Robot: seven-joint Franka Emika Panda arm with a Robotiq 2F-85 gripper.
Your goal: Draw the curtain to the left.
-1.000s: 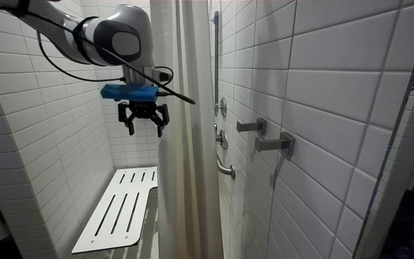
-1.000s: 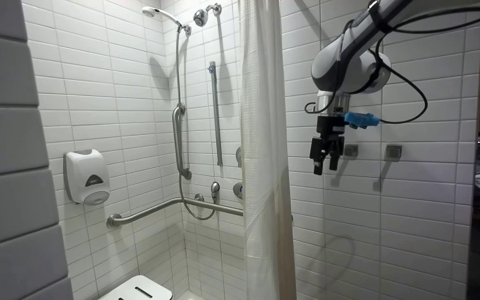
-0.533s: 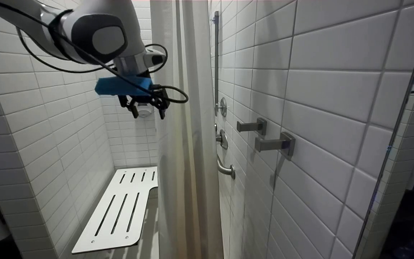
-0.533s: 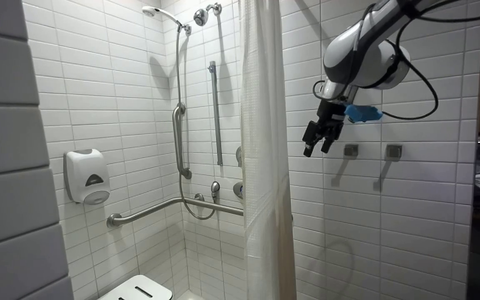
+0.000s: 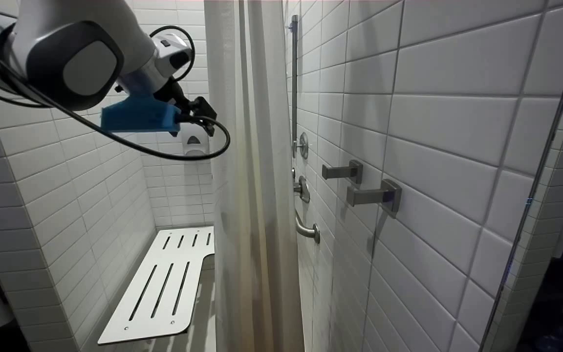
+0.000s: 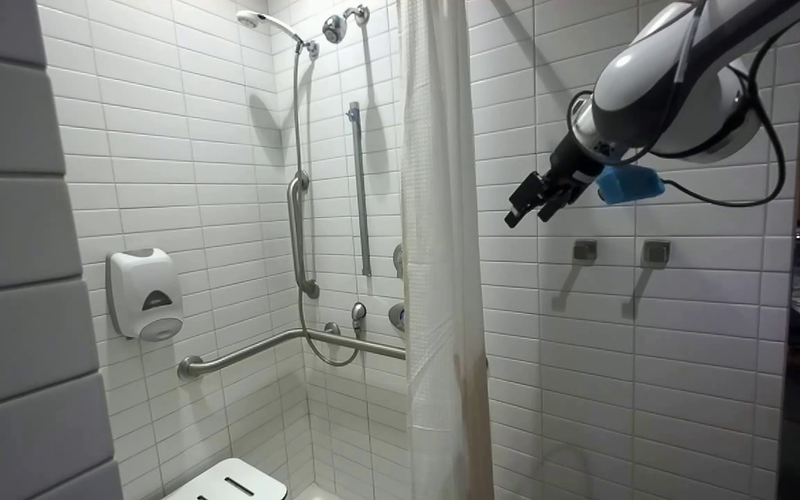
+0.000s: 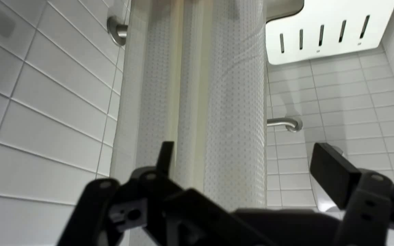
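Hanging in soft vertical folds, the off-white curtain (image 5: 257,186) is running from the top edge to the bottom edge of both exterior views, near the white tiled wall (image 5: 457,132). The claw (image 6: 530,217) is pointing obliquely downward on the curtain's side, released, its fingers (image 7: 333,174) standing wide apart. In an exterior view the wall is showing between claw and curtain, so the two are standing clear of each other. In the wrist view one finger is appearing in front of the curtain, while the other is lying past its edge. Carrying the claw, the arm (image 6: 639,83) is slanting down from above; a blue-wrapped block (image 6: 628,185) is sitting at its wrist, and a black cable (image 5: 174,157) is looping out from it. Two metal hooks (image 5: 372,196) are jutting from the wall. Low beside the curtain, a slotted white seat (image 5: 174,255) is stretching out. In an exterior view, a white dispenser (image 6: 146,298) is hanging near a metal grab bar (image 6: 254,352).
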